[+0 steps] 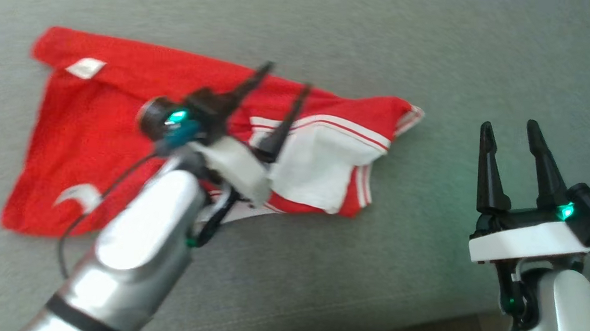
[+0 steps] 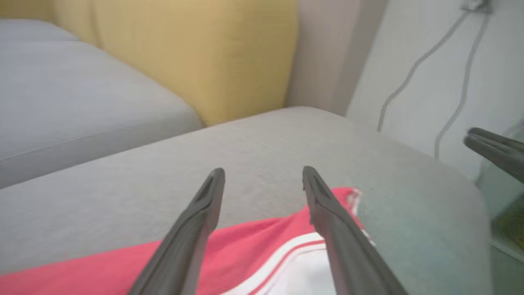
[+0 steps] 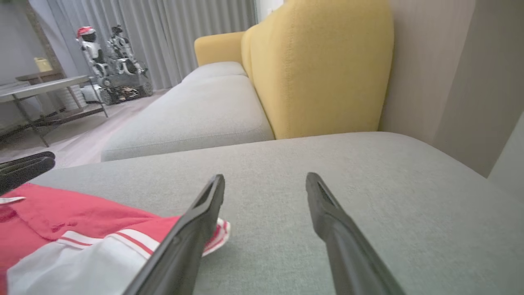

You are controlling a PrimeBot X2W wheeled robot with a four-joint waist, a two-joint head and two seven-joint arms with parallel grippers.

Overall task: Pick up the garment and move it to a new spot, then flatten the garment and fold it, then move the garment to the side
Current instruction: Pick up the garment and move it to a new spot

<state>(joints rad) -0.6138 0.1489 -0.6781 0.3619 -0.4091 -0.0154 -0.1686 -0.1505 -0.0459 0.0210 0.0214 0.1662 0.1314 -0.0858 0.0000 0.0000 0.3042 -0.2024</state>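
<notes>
Garment (image 1: 94,136) is judged soft, light and limp: it will sag and crease when lifted, is not fragile, and is unlikely to slip once pinched. Hold is best taken at an edge or corner, e.g. the striped corner (image 1: 407,113), with 1 layer pinched against the soft sofa cushion (image 1: 336,28).

Garment lies spread, partly rumpled, on the cushion's left-centre, back from its near edge, white panel on its right part.

Left fingers (image 1: 289,118) are spread apart with nothing gripped, held over the garment's right half, tips pointing to the far edge; contact cannot be told.

Right fingers (image 1: 488,163) are spread and empty, over bare cushion, well apart from the striped corner.
</notes>
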